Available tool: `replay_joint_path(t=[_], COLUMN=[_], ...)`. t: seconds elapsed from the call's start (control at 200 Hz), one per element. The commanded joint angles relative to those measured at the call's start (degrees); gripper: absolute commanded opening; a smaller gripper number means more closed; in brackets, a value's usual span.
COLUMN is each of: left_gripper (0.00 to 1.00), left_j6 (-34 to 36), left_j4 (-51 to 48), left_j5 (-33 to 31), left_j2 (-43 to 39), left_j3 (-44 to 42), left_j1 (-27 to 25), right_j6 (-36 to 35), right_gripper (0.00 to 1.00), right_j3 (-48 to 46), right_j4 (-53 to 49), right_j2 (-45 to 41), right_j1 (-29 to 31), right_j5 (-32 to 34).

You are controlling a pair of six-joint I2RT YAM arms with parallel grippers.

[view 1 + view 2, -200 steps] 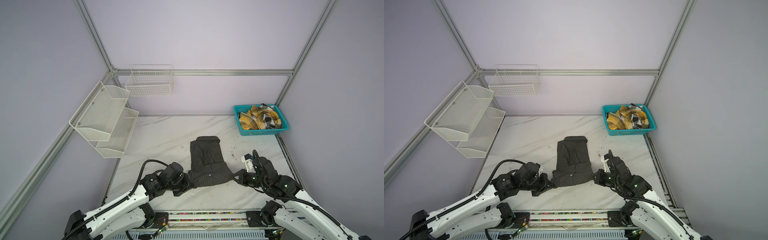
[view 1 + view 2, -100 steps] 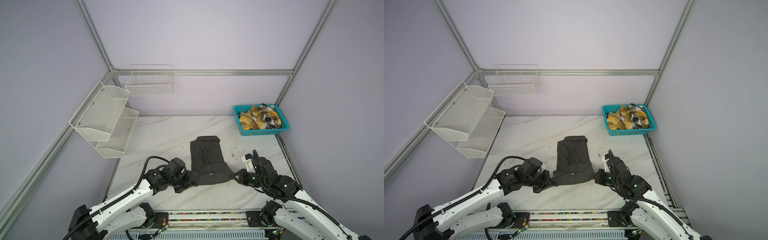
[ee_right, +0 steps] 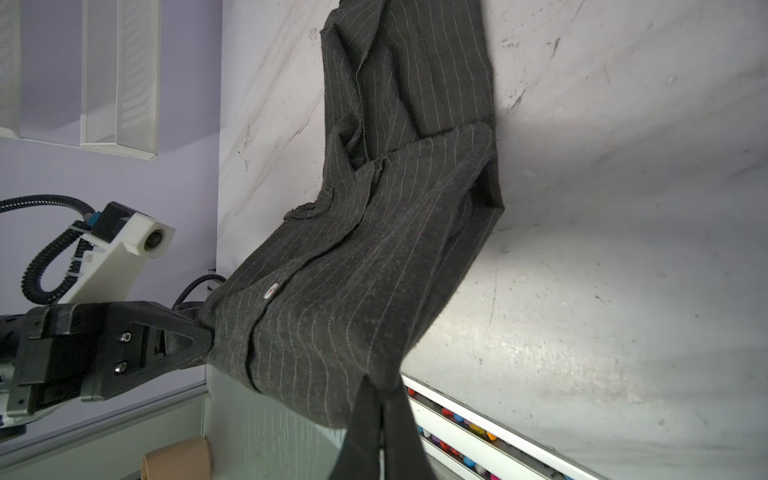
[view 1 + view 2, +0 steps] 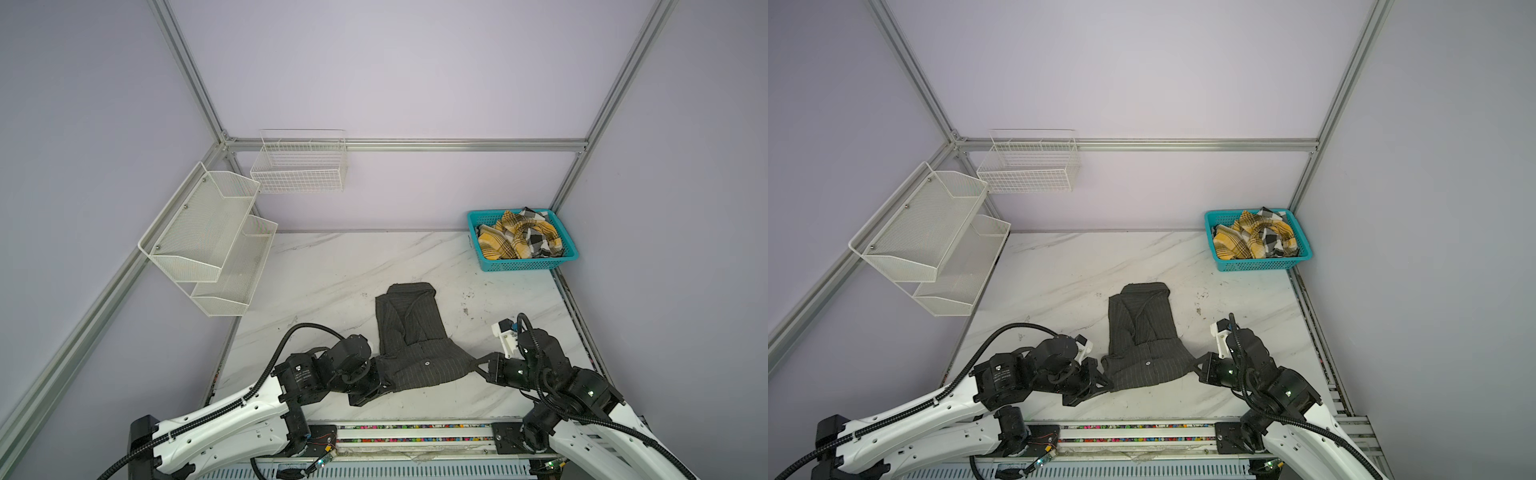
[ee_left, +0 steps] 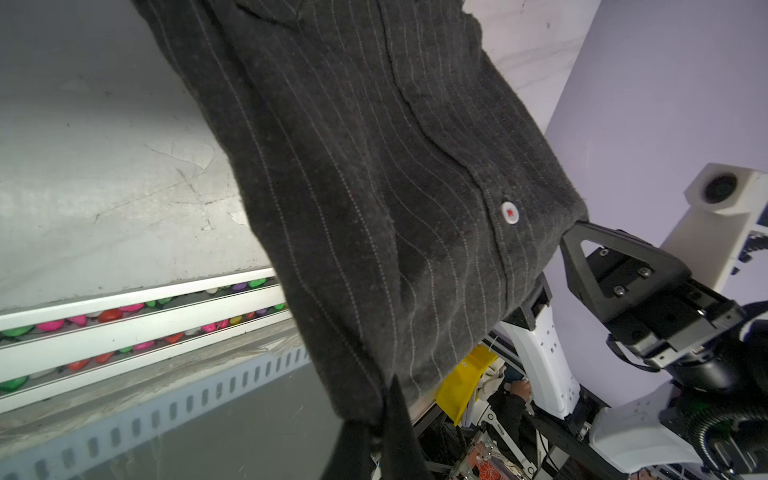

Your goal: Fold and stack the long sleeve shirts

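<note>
**Both end effectors clamped on the charcoal shirt's near edge**

Left end effector [image 4: 383,375] is clenched on one near corner of the charcoal pinstripe shirt [image 4: 409,332], right end effector [image 4: 474,365] on the other. The edge between them is lifted and taut. The rest lies flat on the worktop [image 4: 332,270], well apart from the teal basket [image 4: 528,264], nearer and to its left. The plaid shirt [image 4: 519,240] is bunched inside the basket.

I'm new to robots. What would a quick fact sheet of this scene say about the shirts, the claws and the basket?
Pinstriped shirt: far part folded on the table, near end lifted
Left gripper: shut on its near left corner
Right gripper: shut on its near right corner
Plaid shirt: crumpled in the teal basket
Stack: none yet
</note>
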Motion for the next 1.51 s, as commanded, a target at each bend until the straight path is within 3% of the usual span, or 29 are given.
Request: replay_joint_path(t=[0.0, 0.195, 0.36, 0.52, 0.7, 0.735, 0.79, 0.83, 0.86, 0.9, 0.945, 0.99, 1.05, 1.09, 1.165, 1.275, 1.335, 1.5], left_gripper=[0.0, 0.0, 0.0, 0.0, 0.0, 0.1, 0.42, 0.55, 0.62, 0.7, 0.99, 1.0, 1.0, 1.0, 0.99, 0.94, 0.89, 0.83], left_j6=[-1.19, 3.33, 11.41, 20.7, 27.8, 28.32, 30.12, 32.0, 33.61, 34.8, 36.83, 38.13, 41.14, 43.13, 44.64, 43.81, 41.38, 33.21], left_j4=[-6.3, -2.59, -0.37, 3.37, 5.27, 6.65, 8.41, 7.25, 6.19, 3.51, 0.48, -6.7, -16.59, -20.63, -17.89, -0.96, 5.57, 19.97], left_j5=[-4.4, -4.03, -1.9, 3.74, 10.33, 11.15, 12.78, 13.36, 13.55, 14.27, 15.67, 16.76, 15.7, 12.64, 9.47, 5.83, 6.41, 13.65], left_j2=[-2.3, 2.24, 9.49, 23.5, 45.34, 49.35, 56.68, 62.83, 67.63, 74.25, 81.54, 89.05, 95.67, 96.18, 88.3, 68.41, 60.68, 53.89], left_j3=[-1.51, 2.71, 10.59, 22.46, 39.39, 41.87, 47.18, 52.91, 57.88, 65.86, 76.19, 89.29, 105.9, 110.64, 101.6, 69.22, 55.72, 32.49], left_j1=[0.0, 5.14, 15.12, 25.38, 32.75, 34.04, 36.2, 38.05, 39.37, 41.34, 42.67, 43.54, 43.87, 43.78, 43.78, 43.78, 43.95, 43.87], right_j6=[-0.79, 0.92, -2.89, -6.5, -12.26, -13.84, -15.38, -15.87, -16.05, -16.79, -17.72, -17.52, -18.72, -19.08, -19.45, -20.61, -22.37, -24.63], right_gripper=[0.0, 0.0, 0.0, 0.0, 0.0, 0.0, 0.0, 0.0, 0.09, 0.22, 0.4, 0.55, 0.61, 0.64, 0.64, 0.63, 0.62, 0.62], right_j3=[0.26, 4.92, 11.74, 22.01, 35.3, 39.21, 44.96, 50.14, 54.89, 64.93, 73.54, 76.3, 78.72, 78.24, 75.5, 72.42, 72.47, 69.24], right_j4=[-3.33, 1.46, 5.84, 11.2, 14.99, 15.0, 15.81, 16.07, 15.79, 9.17, 4.68, 5.01, 4.49, 5.27, 7.7, 9.71, 8.59, 10.19], right_j2=[-1.66, 3.56, 18.46, 34.58, 57.59, 62.28, 70.38, 77.1, 82.86, 90.92, 96.88, 99.05, 99.64, 98.69, 95.6, 94.32, 95.27, 95.92], right_j1=[-0.28, -0.28, -0.37, -1.76, -12.3, -12.93, -14.68, -16.19, -16.87, -17.81, -19.64, -20.77, -20.76, -20.74, -20.76, -20.77, -20.75, -20.77], right_j5=[3.73, 5.75, 8.4, 9.48, 3.25, 4.06, 3.79, 3.47, 3.61, 11.2, 13.1, 12.76, 14.23, 14.23, 14.0, 9.95, 7.97, 5.99])
